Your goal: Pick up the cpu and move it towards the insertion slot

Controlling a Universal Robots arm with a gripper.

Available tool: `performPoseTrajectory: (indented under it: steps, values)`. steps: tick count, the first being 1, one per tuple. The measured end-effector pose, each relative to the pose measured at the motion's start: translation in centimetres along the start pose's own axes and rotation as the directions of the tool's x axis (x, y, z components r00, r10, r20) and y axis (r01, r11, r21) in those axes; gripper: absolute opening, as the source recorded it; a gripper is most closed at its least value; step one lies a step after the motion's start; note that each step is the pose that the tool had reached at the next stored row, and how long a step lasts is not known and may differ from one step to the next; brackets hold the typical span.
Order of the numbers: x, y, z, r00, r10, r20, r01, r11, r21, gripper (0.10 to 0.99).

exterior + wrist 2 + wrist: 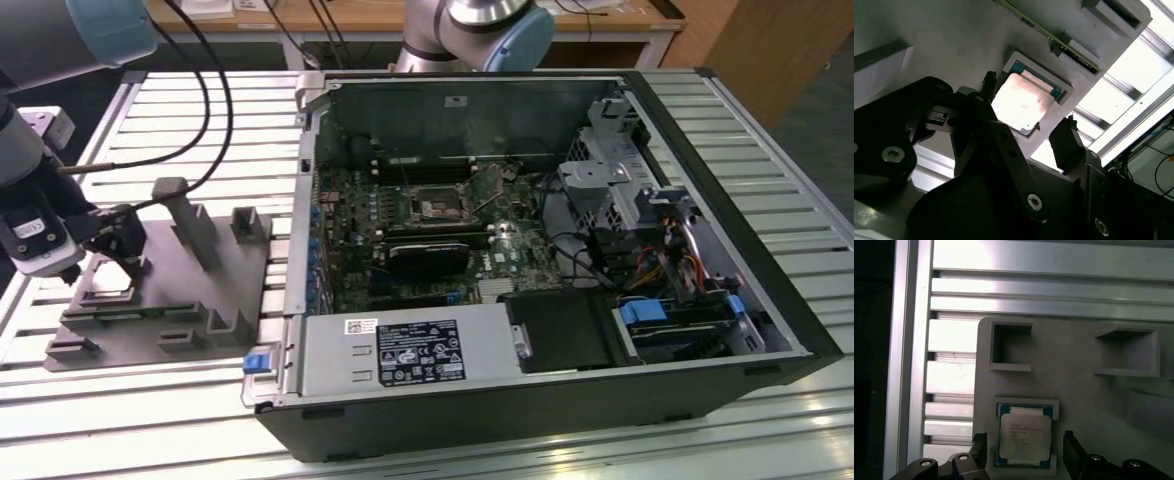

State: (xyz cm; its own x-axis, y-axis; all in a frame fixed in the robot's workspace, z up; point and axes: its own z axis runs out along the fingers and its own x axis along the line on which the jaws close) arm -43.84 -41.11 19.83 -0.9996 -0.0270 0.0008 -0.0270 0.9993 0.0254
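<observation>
**Approach over the fixture.** The cpu (pixel 1024 437) lies flat in a shallow framed nest of the grey fixture plate (pixel 1079 390). The nest keeps the chip square, so two opposite edges are free for gripping. Your end effector (pixel 1025 451) hangs over it with jaws wide. In both wrist views one of the fingers (pixel 1066 142) stands to each side of the chip, apart from it, and nothing is gripped. The nest sits near the plate's edge, beside the slatted bench (pixel 134 420). Grey posts (pixel 187 215) rise nearby on the plate. The insertion slot (pixel 438 207) lies well apart, on the board inside the open computer case (pixel 534 420). The case walls it on every side, leaving it open only from above.
</observation>
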Motion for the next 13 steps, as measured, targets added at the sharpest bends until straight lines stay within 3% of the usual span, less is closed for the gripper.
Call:
performPoseTrajectory:
  steps: [10, 12, 13]
  values:
    - [0.04, -0.03, 1.14, 1.0, 0.0, 0.0, 0.0, 1.0, -0.002, 0.706]
    - [0.04, -0.03, 1.25, 1.0, 0.0, 0.0, 0.0, 1.0, -0.002, 0.69]
    - [0.04, -0.03, 1.28, 1.0, 0.0, 0.0, 0.0, 1.0, -0.002, 0.62]
